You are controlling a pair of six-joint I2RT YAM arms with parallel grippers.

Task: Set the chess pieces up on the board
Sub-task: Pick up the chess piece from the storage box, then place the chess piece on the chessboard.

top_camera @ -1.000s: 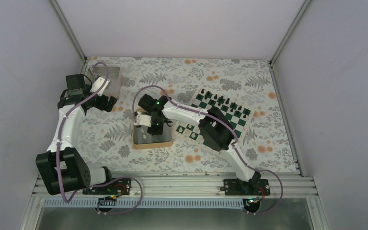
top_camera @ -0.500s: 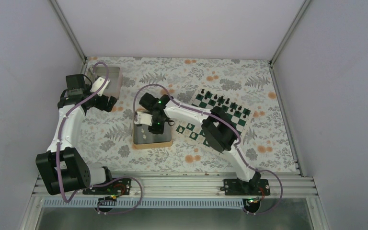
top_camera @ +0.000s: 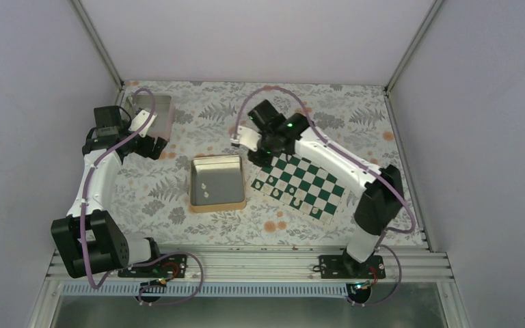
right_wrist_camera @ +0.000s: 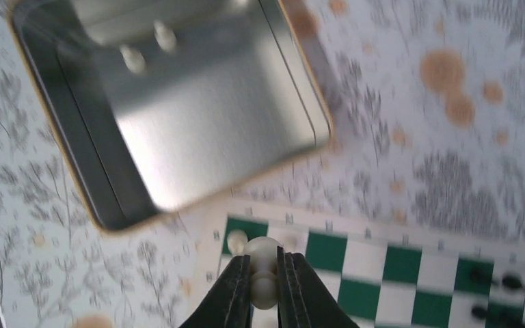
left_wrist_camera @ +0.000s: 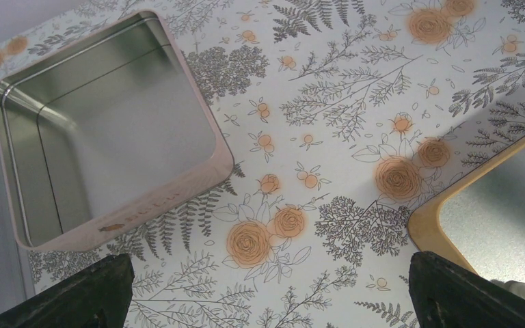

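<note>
Grip looks solid: the right gripper (right_wrist_camera: 264, 290) is clamped on a cream chess piece (right_wrist_camera: 264, 256), hanging over a corner of the board (right_wrist_camera: 383, 266). I'd lower it straight and slow onto its square, and only let go once it stands. Two more lie in the tin (right_wrist_camera: 318, 116). Way off, the left gripper (left_wrist_camera: 266, 301) hangs spread wide by the pink tray (left_wrist_camera: 137, 215).
</note>
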